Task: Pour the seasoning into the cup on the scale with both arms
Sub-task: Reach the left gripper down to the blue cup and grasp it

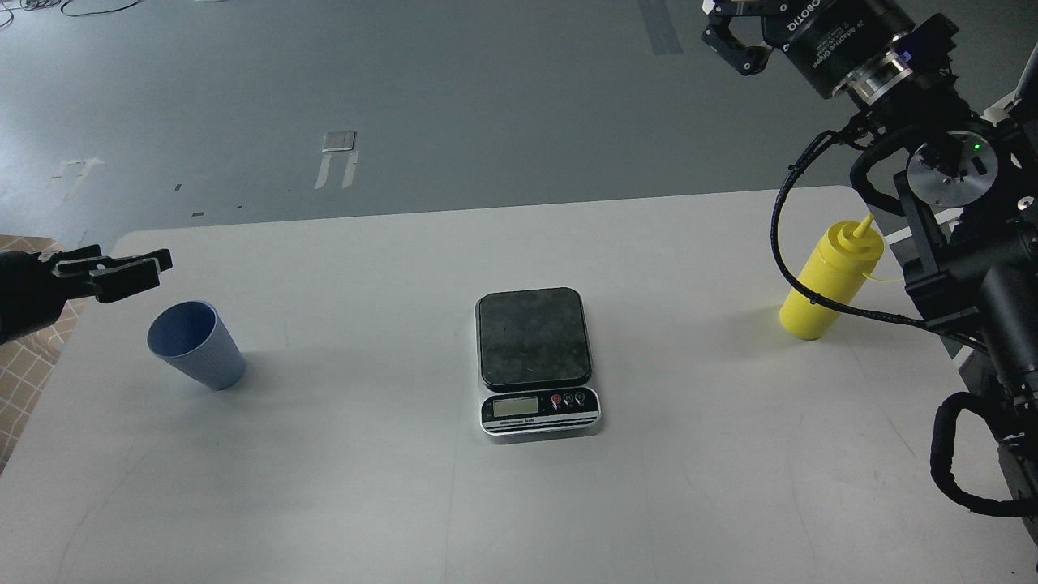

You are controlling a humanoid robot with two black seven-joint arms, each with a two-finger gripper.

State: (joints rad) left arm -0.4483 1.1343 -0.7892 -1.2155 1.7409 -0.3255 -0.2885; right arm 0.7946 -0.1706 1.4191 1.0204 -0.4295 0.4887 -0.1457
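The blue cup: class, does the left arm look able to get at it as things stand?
Probably yes. The left gripper hangs just above and left of the cup, which stands upright alone on the table, with nothing between them; the scale sits well off to the right.

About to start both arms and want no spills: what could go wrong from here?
1. The cup stands off the scale, near the table's left edge; a sideways approach by the left gripper might knock it over.
2. A cable crosses in front of the bottle and could snag it when the right gripper reaches down.
3. Pouring before the cup is on the scale would spill seasoning on the table.
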